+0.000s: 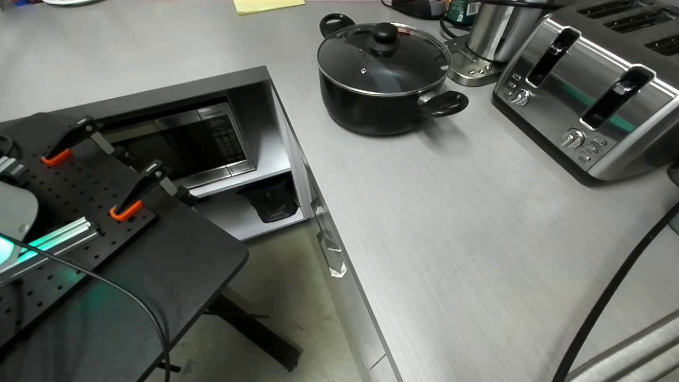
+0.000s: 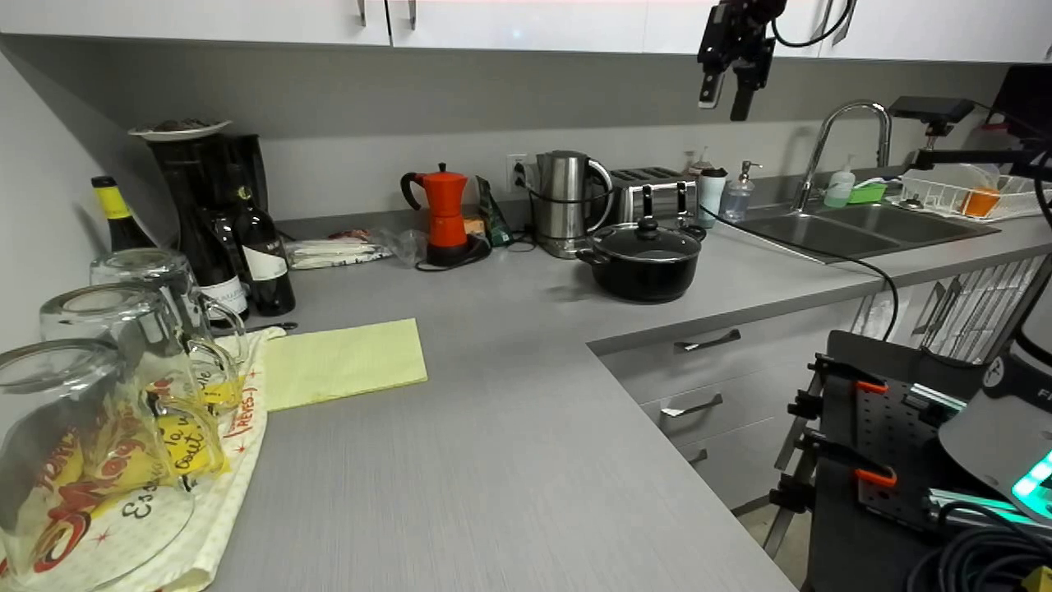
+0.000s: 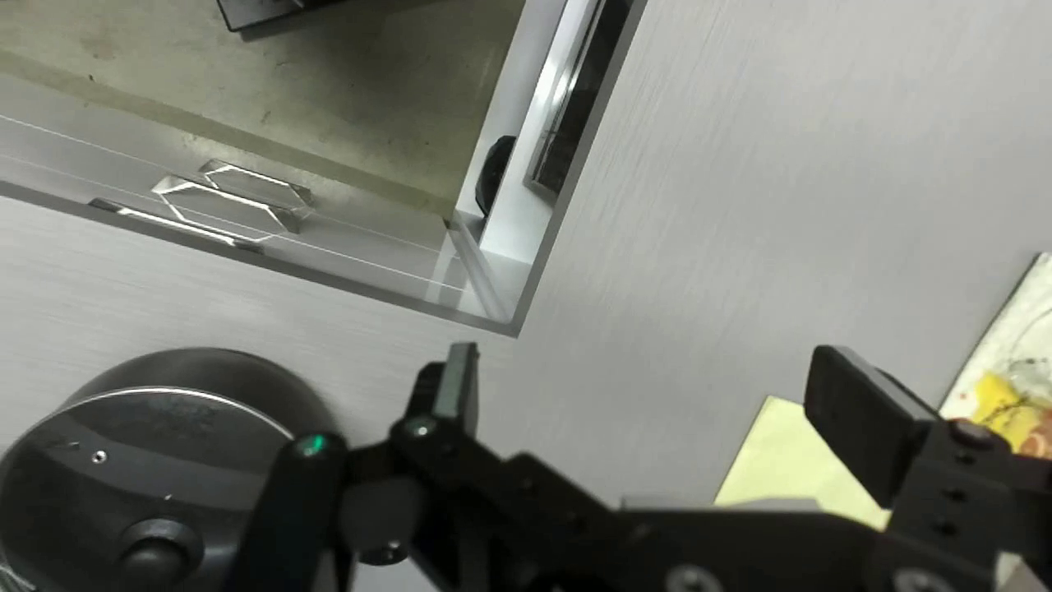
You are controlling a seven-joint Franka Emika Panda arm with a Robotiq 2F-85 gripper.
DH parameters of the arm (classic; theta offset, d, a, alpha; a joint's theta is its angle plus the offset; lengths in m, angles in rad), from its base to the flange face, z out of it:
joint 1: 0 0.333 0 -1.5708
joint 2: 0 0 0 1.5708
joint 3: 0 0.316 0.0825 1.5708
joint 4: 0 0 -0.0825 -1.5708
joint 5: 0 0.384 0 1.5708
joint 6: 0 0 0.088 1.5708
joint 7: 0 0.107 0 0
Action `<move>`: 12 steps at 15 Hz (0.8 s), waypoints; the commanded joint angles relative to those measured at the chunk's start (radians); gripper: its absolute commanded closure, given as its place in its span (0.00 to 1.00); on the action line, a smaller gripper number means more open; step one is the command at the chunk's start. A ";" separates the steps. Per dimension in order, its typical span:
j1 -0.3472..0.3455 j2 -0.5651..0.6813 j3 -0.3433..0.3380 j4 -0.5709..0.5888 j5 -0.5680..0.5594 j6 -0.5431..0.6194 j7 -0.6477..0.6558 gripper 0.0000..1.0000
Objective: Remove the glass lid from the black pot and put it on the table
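The glass lid [image 1: 347, 66] with its black knob sits on the black pot [image 1: 371, 111], its metal rim level with the pot's top. Both show in an exterior view too, the lid [image 2: 620, 244] on the pot [image 2: 645, 279]. The pot stands on the light grey table [image 1: 424, 228] near its inner corner. My gripper [image 2: 725, 103] is open and empty, high above the counter. In the wrist view the open gripper [image 3: 645, 362] has bare table [image 3: 740, 205] between its fingers. The lid [image 3: 181, 444] and pot [image 3: 246, 378] are at the lower left, partly hidden by a finger.
A steel toaster [image 1: 573, 95] and a kettle [image 2: 563, 205] stand close to the pot. A red moka pot [image 2: 445, 210] is at the wall. A yellow cloth [image 2: 349, 362] and several glass mugs [image 2: 57, 444] lie farther along. A black cable [image 1: 610, 297] crosses the counter.
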State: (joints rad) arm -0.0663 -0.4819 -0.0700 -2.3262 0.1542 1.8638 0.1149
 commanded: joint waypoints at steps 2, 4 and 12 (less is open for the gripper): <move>-0.062 0.191 0.031 0.074 -0.065 0.127 0.177 0.00; -0.084 0.268 0.027 0.103 -0.100 0.174 0.264 0.00; -0.129 0.555 -0.054 0.297 -0.167 0.222 0.588 0.00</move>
State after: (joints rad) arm -0.1917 -0.0330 -0.0927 -2.1353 0.0005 2.0880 0.5923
